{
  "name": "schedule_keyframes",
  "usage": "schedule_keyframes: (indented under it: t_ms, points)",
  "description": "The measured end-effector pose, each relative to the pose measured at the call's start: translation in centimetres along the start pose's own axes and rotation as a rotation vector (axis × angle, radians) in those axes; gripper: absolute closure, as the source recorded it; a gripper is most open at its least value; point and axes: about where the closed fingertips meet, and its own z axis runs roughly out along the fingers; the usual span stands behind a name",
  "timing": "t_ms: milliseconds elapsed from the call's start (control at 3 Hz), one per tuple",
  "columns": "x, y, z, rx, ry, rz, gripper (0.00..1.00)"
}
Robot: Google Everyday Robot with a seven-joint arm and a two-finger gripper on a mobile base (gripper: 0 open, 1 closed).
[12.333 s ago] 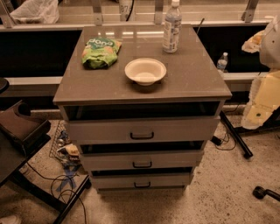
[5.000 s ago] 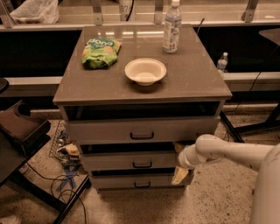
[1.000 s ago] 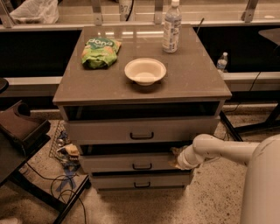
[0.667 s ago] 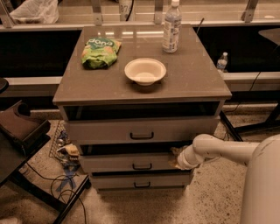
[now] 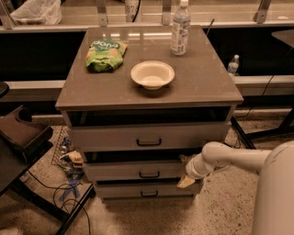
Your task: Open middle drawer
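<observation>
Speckled floor (image 5: 220, 211) is spreading under dim, warm light. Grey drawer cabinet is standing mid-room. A pale ledge (image 5: 27, 87) is running behind it, with dark gaps above and below. Metal uprights (image 5: 102, 11) are rising at the back. A dark chair (image 5: 23, 133) is sitting left, with cables (image 5: 59, 193) trailing beside it. Black stand legs (image 5: 257, 133) are angling in at right.
</observation>
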Motion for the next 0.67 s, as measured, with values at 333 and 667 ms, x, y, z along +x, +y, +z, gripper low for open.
schedule_keyframes:
  t_ms: [333,667]
  points:
    - [-0.04,0.07,0.09,-0.002,-0.001,0.000,0.00]
    - [-0.04,0.07,0.09,-0.002,-0.001,0.000,0.00]
